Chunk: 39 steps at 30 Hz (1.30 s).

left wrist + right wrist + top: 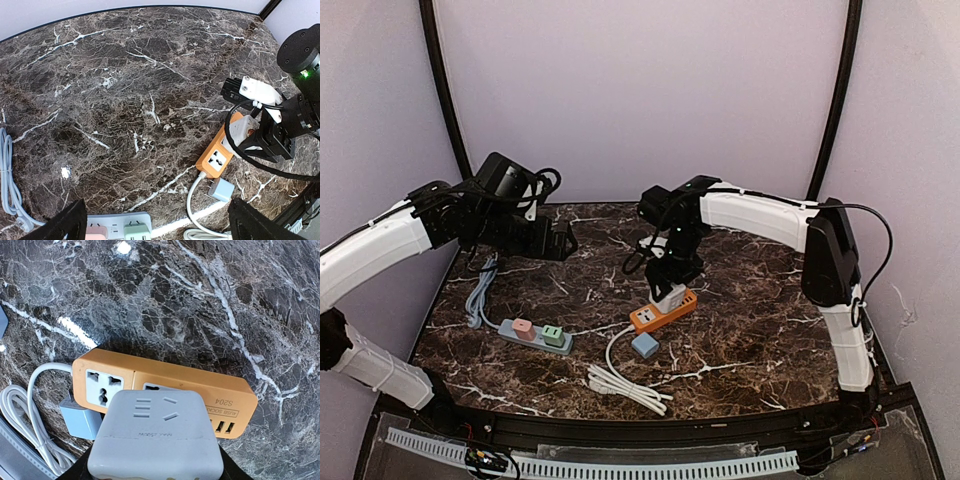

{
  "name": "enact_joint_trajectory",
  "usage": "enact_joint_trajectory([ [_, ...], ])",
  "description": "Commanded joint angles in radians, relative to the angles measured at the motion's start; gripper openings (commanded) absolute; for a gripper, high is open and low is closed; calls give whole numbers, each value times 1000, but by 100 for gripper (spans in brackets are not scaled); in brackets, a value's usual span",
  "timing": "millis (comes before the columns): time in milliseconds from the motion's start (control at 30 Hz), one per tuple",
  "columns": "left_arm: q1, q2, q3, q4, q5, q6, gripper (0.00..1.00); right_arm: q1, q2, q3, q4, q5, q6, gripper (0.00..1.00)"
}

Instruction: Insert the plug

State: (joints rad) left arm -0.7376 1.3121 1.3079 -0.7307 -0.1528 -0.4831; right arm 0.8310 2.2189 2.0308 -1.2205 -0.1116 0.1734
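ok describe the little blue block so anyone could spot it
On the dark marble table, find the orange power strip near the middle. The blue block sits by its near end, beside the white cable, the only pale-blue cube there.

1. "S204" is printed on the top face of the orange power strip (200, 385), beside its USB ports.
2. Next to it, a smaller line is read only in part, as "USB SOCKET".
3. Fine print is seen on the white plug (156, 440), and it seems to read "MAX 2500W".
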Motion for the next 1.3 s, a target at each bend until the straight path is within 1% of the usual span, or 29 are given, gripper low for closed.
enact_joint_trajectory([
  [0,3,-20,-13,0,1,2,99,-4,31,14,-3,-6,5,0],
  [467,3,-8,-10,1,6,5,99,-4,9,-46,-21,80,-6,0],
  [1000,4,54,31,2,7,28,99,0,74,-30,-13,52,-8,0],
  [1167,3,74,48,0,4,40,99,14,103,-5,-11,44,-11,0],
  [1267,3,94,66,-6,5,50,99,19,127,25,-5,12,-8,0],
])
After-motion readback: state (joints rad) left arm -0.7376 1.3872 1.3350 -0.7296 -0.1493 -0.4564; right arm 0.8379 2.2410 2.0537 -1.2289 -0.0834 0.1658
